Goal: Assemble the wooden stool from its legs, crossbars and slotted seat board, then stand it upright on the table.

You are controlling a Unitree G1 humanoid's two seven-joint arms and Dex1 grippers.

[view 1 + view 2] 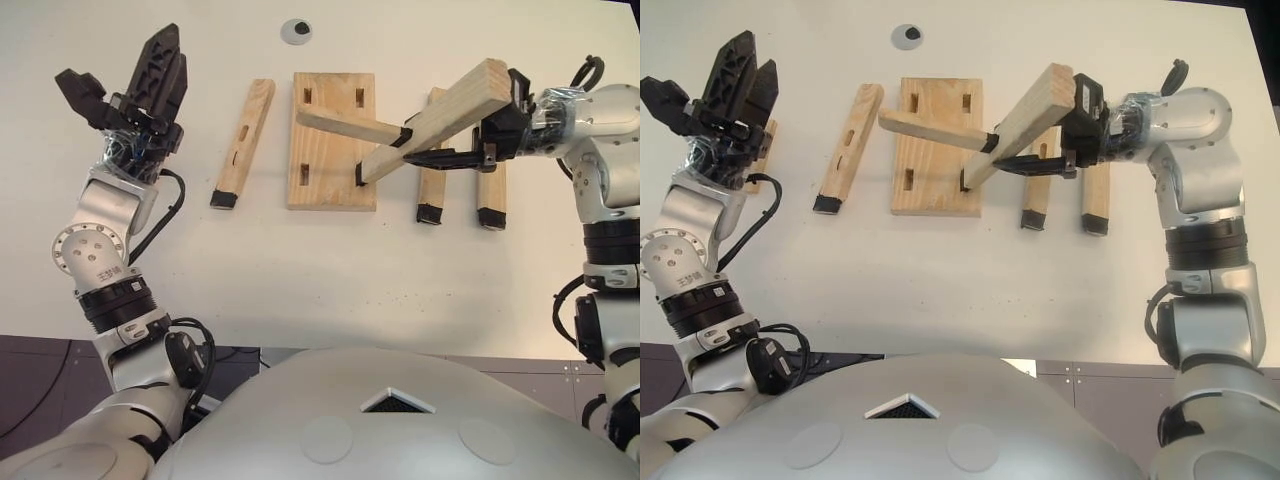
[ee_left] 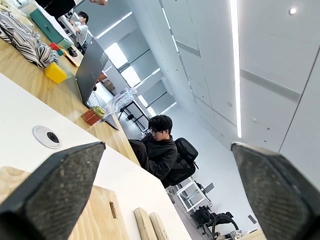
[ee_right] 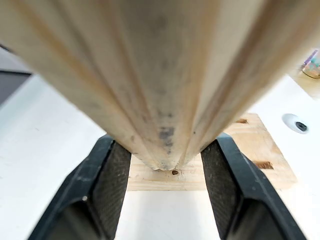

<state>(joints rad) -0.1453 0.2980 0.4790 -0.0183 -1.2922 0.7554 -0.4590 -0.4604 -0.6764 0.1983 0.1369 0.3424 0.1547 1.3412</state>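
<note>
Between the right gripper's (image 1: pixel 432 148) fingers (image 3: pixel 112 185), clamped on its flat sides: one stool leg (image 1: pixel 455 100), slanting down to the seat board (image 1: pixel 325 185) ahead of the gripper.

Likely light, stiff and not fragile, the leg carries a crossbar (image 1: pixel 345 124) jutting from its far part, and that lever could twist smooth wood between the pads; a grip on the broad faces near mid-length looks safest. Whether the dark lower tip sits in a slot or only rests on the board is hard to make out, and the leg hides one finger from above. Directly beneath the gripper lie two spare legs (image 1: pixel 432 195), partly covered. Well away, across the board, the left gripper (image 1: pixel 115 62) hangs raised, fingers apart and empty, with a loose leg (image 1: pixel 243 140) between it and the board.
</note>
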